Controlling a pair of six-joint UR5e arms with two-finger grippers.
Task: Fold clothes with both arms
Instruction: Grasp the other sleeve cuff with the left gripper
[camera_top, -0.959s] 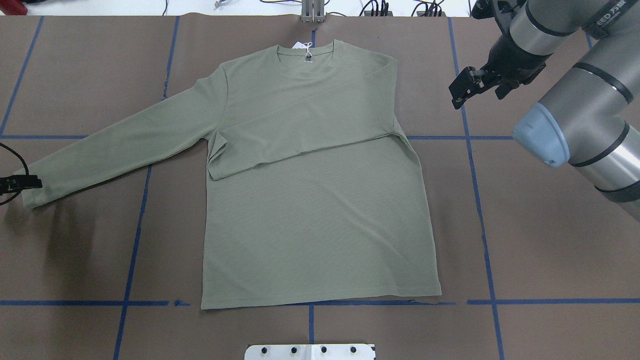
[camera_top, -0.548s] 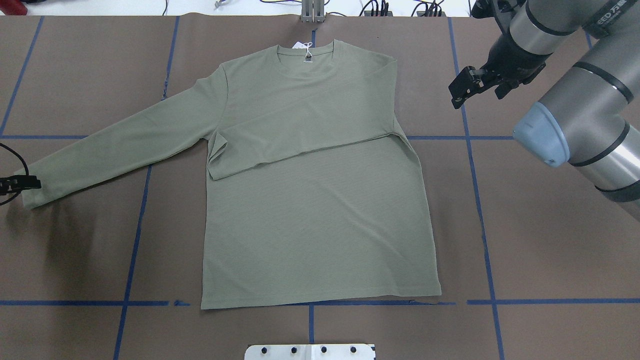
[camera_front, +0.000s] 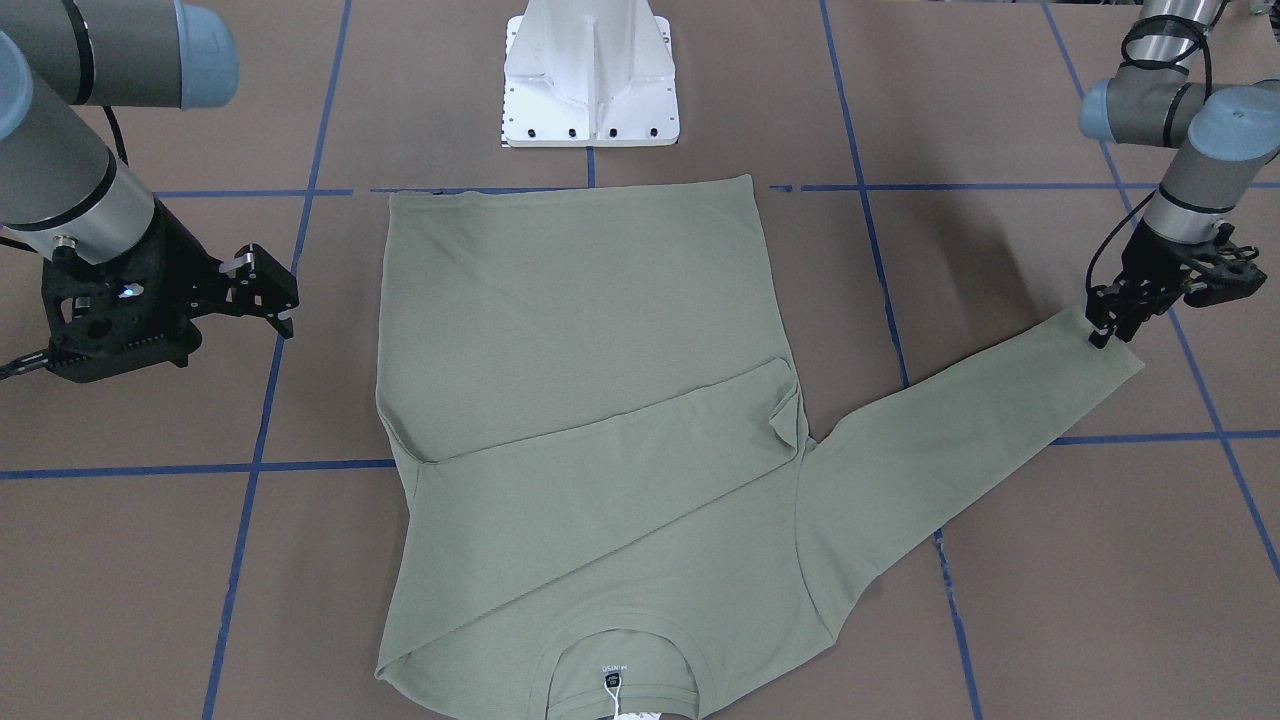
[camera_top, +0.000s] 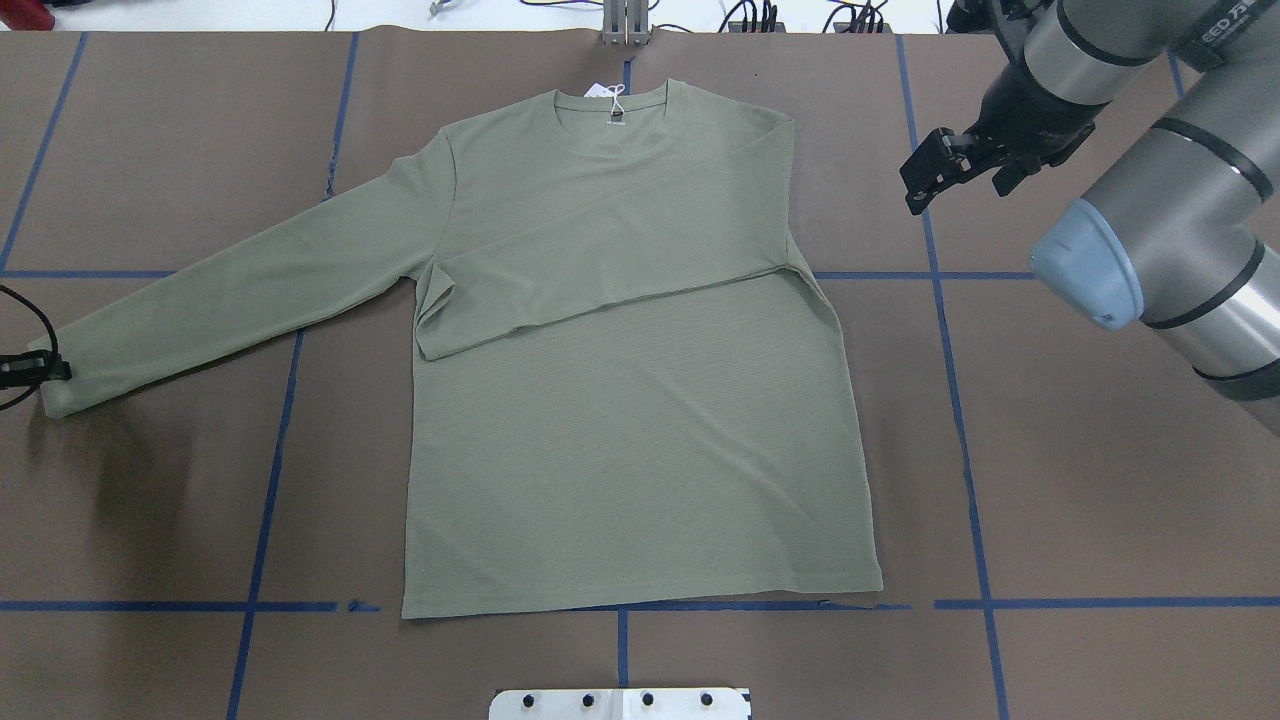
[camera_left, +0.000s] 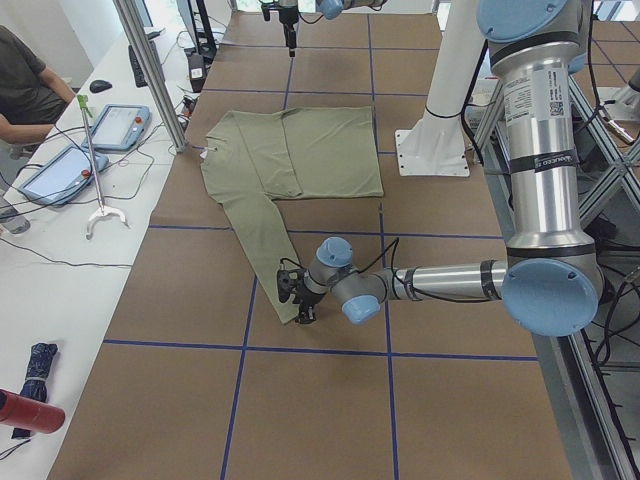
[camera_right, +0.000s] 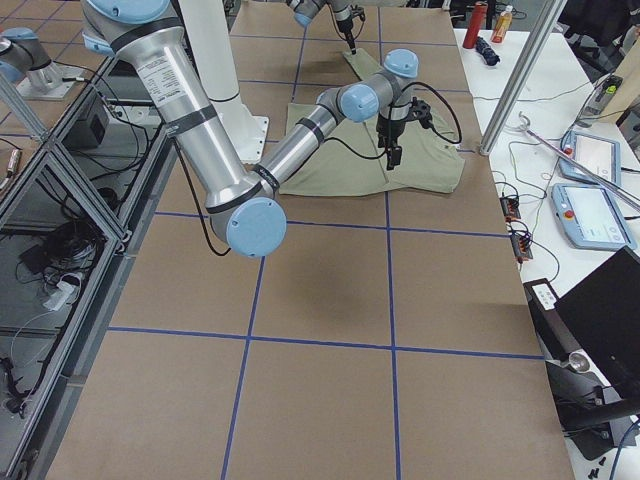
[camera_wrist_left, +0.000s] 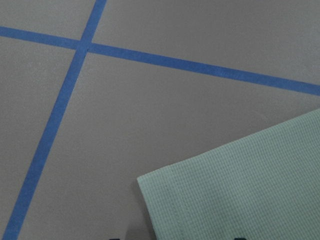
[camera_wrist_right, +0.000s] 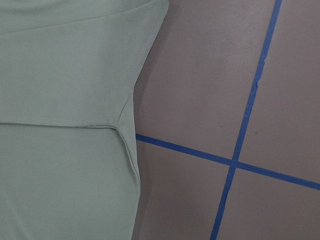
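So the sage-green shirt (camera_top: 640, 420) is laid out flat in the middle of the brown table (camera_top: 1080, 500). The neck is pointed away from the white base (camera_front: 592, 75), and the hem is lined up along a strip of the blue tape (camera_top: 268, 480) on the base's side. A white hang tag (camera_top: 612, 95) can be seen at the collar. The right sleeve (camera_top: 600, 265) is already folded in across the chest, with its end lying at the opposite side seam. The left sleeve (camera_top: 240, 295) is stretched out flat toward the robot's left, well clear of the body.

The left gripper (camera_front: 1105, 328) is parked right at that sleeve's cuff (camera_wrist_left: 235, 195), pointed down, with the tips touching or nearly touching the fabric. In the wrist view the cuff corner is seen lying flat on the table, and only slivers of dark finger show at the bottom edge. The jaws are half open and closing on the cloth, not yet clamped.

The right gripper (camera_top: 918, 185) is held above bare table just off the shirt's right shoulder, apart from the fabric. Its jaws are spread and nothing is gripped between them. From its wrist camera the folded shoulder edge and a tape crossing are seen below
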